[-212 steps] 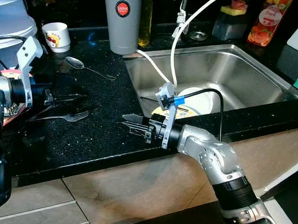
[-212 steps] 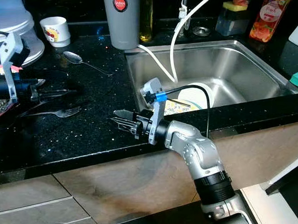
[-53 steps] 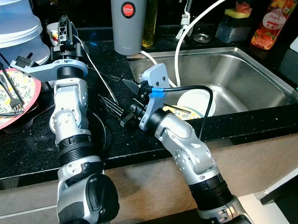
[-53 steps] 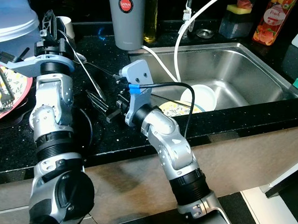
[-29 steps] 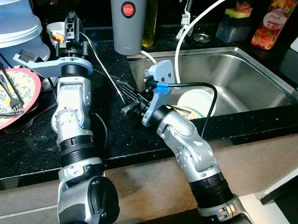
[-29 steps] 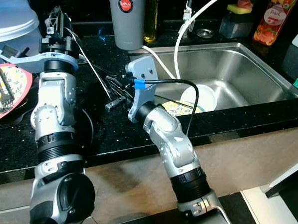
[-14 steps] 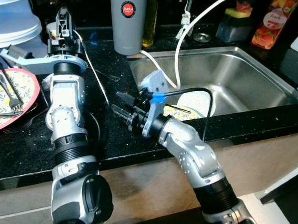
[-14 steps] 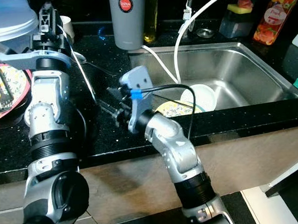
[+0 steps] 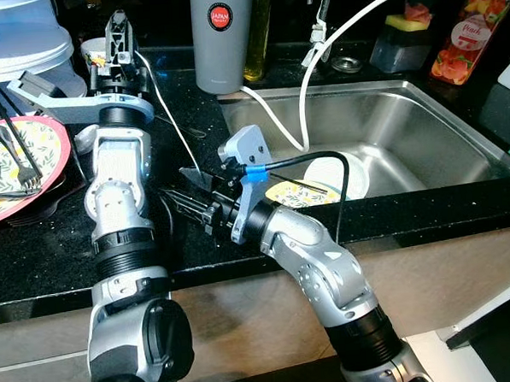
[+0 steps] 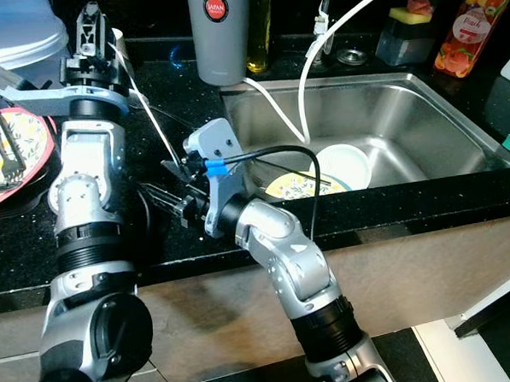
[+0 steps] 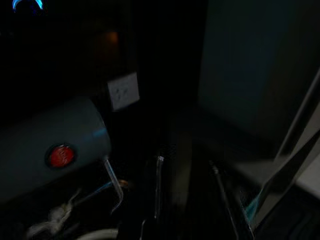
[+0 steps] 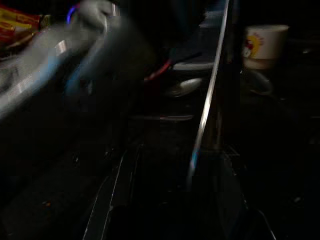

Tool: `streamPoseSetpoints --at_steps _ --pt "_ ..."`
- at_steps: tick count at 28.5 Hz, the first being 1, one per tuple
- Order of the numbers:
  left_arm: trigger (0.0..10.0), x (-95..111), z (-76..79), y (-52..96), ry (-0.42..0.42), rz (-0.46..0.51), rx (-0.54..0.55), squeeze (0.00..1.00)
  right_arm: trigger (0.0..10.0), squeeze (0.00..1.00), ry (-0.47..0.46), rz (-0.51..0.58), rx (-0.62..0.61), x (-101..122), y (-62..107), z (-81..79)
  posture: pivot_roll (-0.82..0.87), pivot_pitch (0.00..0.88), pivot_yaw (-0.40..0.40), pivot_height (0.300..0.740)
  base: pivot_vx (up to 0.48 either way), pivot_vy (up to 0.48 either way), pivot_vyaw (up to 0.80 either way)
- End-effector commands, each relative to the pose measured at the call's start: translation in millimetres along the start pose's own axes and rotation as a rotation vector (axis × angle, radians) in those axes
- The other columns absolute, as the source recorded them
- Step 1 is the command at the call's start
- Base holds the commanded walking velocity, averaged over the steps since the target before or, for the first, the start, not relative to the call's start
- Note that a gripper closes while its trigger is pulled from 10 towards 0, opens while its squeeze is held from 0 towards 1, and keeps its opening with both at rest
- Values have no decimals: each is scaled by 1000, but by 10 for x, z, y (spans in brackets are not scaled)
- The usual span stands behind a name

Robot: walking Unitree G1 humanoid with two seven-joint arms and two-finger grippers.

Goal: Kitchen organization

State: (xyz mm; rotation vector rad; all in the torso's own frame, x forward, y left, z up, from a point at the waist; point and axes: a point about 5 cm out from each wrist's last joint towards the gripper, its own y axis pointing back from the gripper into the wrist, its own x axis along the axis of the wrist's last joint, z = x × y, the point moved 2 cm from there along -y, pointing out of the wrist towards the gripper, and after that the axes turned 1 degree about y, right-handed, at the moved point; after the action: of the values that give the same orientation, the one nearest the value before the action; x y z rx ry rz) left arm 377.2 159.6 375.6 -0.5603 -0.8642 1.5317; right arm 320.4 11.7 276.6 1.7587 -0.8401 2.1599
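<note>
A home kitchen: steel sink [image 9: 423,126], black stone counter [image 9: 61,244], dishes beside it.

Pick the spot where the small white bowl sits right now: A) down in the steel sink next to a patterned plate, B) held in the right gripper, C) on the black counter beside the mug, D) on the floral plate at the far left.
A: the small white bowl rests in the steel sink, beside the patterned plate, apart from the right gripper over the counter.

1. "JAPAN" is read on the round red badge of the tall grey plastic tumbler [image 9: 221,34] (smaller print below stays illegible).
2. "Peach" is seen on the orange-labelled bottle [image 9: 467,34].
</note>
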Motion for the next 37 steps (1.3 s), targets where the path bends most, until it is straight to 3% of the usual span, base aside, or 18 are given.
streamPoseSetpoints --at_steps 1,2,5,6,7,12,23,29,30,31,37 --pt "0 -25 -33 28 -28 -22 3 0 10000 443 20 51 -3 126 3 5 122 143 -15 740 0 0 0" --pt "0 -19 -42 29 -39 -24 2 0 10000 1000 25 52 4 140 2 4 122 143 -15 740 0 0 0" --pt "0 30 -73 19 -66 -11 7 0 10000 1000 77 35 14 175 3 -2 122 143 -15 740 0 0 0" --pt "0 53 -80 11 -88 -7 4 0 10000 678 97 34 19 204 2 -8 122 151 -15 740 0 0 0" --pt "0 103 -97 -4 -105 6 11 0 10000 0 118 35 21 253 -2 -10 120 150 -14 740 0 0 0" --pt "0 129 -80 -17 -97 10 -1 0 10000 0 142 24 -5 267 -9 27 120 151 -12 740 0 0 0" --pt "0 15 -17 -13 -42 6 -24 0 10000 0 96 -14 -38 143 -61 32 120 151 -12 740 0 0 0" --pt "0 -14 31 -10 -31 -4 -42 0 10000 0 104 -47 -105 81 -59 137 124 152 -11 740 0 0 0" --pt "0 -10 30 -10 -32 -3 -41 0 4157 0 102 -50 -115 78 -56 154 124 152 -11 740 0 0 0" --pt "0 -7 30 -10 -33 -3 -41 0 0 0 97 -50 -123 75 -53 168 124 152 -11 740 0 0 0" --pt "0 -2 35 -14 -35 -5 -42 0 0 0 82 -47 -143 77 -41 203 124 152 -13 740 0 0 0"
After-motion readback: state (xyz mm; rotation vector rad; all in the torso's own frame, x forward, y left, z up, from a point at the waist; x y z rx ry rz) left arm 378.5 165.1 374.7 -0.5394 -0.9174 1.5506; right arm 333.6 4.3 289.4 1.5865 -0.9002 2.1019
